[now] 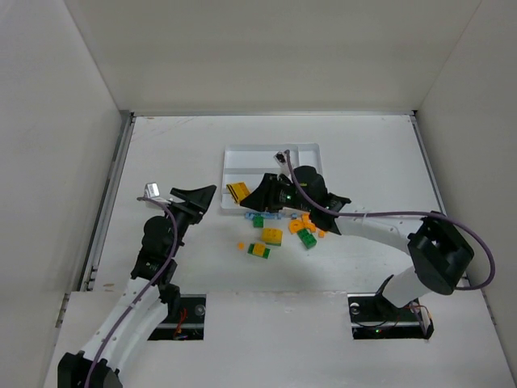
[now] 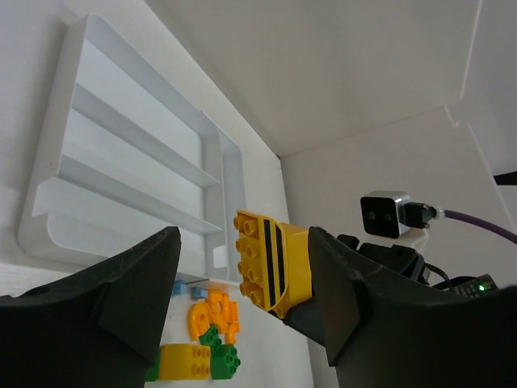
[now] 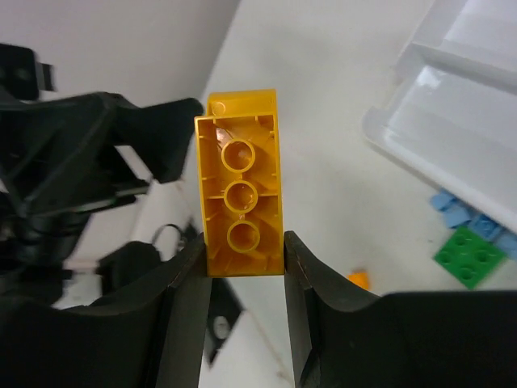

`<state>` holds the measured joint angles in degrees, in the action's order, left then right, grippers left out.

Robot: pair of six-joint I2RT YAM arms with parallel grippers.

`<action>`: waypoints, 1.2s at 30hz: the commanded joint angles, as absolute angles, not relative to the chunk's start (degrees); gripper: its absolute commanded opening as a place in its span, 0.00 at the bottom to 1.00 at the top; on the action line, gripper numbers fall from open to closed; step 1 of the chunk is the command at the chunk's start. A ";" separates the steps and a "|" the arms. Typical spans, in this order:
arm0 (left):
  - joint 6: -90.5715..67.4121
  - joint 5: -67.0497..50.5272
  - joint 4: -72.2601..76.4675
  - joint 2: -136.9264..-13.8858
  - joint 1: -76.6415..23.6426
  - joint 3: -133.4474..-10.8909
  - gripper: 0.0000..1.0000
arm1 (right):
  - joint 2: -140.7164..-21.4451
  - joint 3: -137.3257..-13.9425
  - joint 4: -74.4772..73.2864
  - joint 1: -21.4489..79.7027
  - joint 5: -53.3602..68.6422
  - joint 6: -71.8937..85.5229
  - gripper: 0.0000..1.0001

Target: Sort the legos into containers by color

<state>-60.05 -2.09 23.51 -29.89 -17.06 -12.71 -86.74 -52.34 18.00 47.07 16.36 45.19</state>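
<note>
A white desk [image 1: 161, 162] fills the floor of a plain white booth, with bare white walls [image 1: 266, 56] rising on three sides and a thin metal rail [image 1: 109, 202] along the left edge. Toward the back middle lies the white tray [image 1: 234, 153], its long sections parallel and one narrow section across the end. Just in front of the tray, loose legos [image 1: 271, 235] lie scattered on the desk: green, yellow, orange and a few light blue ones close to the tray's near rim.

The right fingers [image 3: 182, 323] are clamped on a yellow brick [image 3: 240, 194] with black stripes, holding it by its long sides above the desk, near the tray's left front corner. The brick's hollow underside faces the right wrist camera. The left fingers [image 2: 105, 307] stand spread wide, both still short of that brick.
</note>
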 commanded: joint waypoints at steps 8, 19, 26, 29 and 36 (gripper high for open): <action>-64.60 0.53 45.26 -35.06 -21.31 -9.14 0.64 | -91.14 -48.78 49.56 47.94 23.56 77.16 0.23; -65.57 4.04 49.13 -35.77 -24.74 -8.79 0.58 | -94.48 -48.43 54.05 49.88 22.68 81.82 0.23; -65.57 4.74 48.25 -35.77 -25.71 -9.40 0.48 | -94.13 -46.41 55.99 49.79 20.92 82.53 0.23; -65.48 4.83 47.20 -35.86 -25.79 -9.67 0.47 | -94.04 -45.97 55.99 49.79 20.57 82.36 0.23; -64.34 4.66 46.32 -35.94 -25.27 -10.63 0.35 | -94.39 -45.09 57.30 49.61 19.60 82.62 0.23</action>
<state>-65.43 4.84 43.77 -35.79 -25.41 -8.99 -94.15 -45.91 51.55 49.36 20.73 82.11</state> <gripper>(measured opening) 0.407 0.428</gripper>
